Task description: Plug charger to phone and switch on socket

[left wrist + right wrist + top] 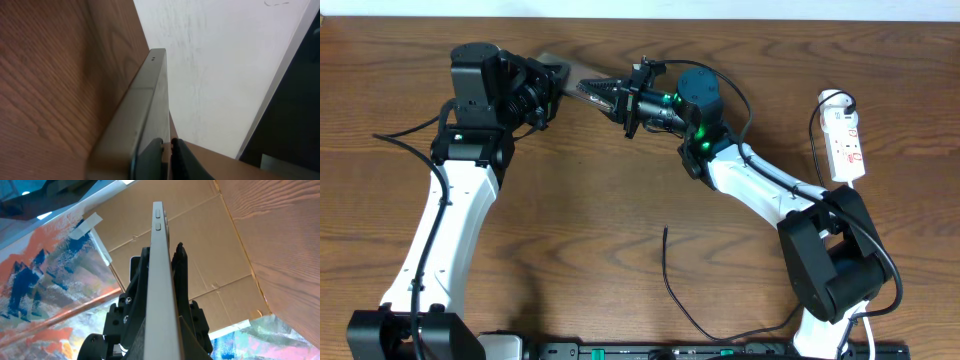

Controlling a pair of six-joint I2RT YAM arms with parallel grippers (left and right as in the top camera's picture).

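Observation:
The phone [570,74] is held off the table at the far left-centre, between both grippers. My left gripper [548,86] is at the phone's left end. In the left wrist view its fingers [171,150] are nearly together against the phone's silver-grey edge [145,100]. My right gripper [601,93] holds the phone's right end. In the right wrist view its fingers [167,340] press both faces of the phone [160,265], seen edge-on. The charger [672,285] lies loose on the table at front centre, tip pointing away. The socket [846,145] lies at the far right, away from both grippers.
The socket's round white plug [832,98] and a black cord lie at its far end. The arm bases stand at the front left and front right. The wooden table [580,230] ends at the wall just behind the phone.

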